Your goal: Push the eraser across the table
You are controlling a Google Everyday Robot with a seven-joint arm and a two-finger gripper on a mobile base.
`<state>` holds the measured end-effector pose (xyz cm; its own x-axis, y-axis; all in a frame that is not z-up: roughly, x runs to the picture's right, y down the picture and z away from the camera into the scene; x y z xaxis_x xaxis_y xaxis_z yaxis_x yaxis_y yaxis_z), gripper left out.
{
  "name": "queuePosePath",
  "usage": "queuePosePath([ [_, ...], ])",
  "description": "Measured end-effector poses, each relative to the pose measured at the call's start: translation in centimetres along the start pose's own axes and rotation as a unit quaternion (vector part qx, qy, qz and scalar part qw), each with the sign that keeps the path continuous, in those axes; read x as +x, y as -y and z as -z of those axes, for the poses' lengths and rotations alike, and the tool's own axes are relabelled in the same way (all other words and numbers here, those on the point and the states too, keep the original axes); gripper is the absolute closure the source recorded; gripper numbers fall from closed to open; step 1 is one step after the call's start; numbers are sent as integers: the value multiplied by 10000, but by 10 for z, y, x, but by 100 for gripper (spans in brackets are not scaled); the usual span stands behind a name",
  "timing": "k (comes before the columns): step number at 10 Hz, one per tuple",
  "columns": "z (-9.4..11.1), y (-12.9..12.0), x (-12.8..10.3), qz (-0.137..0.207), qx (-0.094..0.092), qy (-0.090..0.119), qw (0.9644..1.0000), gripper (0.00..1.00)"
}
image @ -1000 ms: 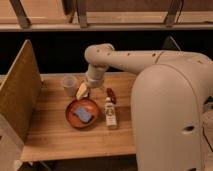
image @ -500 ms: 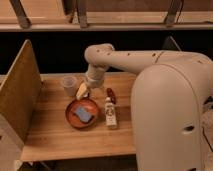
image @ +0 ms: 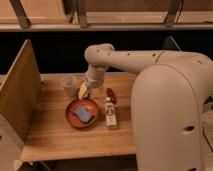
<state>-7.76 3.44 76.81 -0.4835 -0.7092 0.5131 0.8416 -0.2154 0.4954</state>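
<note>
Gripper (image: pixel 84 91) at centre-left, well above the table; open or closed, cannot tell. No visible shift against the earlier views, so likely no push begun. Blue-grey eraser (image: pixel 83 114), if rightly read, lying in the plate on the table (image: pixel 50 137). Nearby: cup (image: pixel 68 85), bottle (image: pixel 110 114). Table's right side hidden behind the robot body (image: pixel 170 115).

Arm (image: pixel 135 57) reaches out from body (image: pixel 170 115), bent down at wrist (image: pixel 94 75); gripper (image: pixel 84 91) hangs below, seemingly pointing downward.
</note>
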Motion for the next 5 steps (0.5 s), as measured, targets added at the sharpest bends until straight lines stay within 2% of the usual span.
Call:
queuePosePath([
  [5, 2, -1, 2, -3, -35, -31, 10000, 97],
])
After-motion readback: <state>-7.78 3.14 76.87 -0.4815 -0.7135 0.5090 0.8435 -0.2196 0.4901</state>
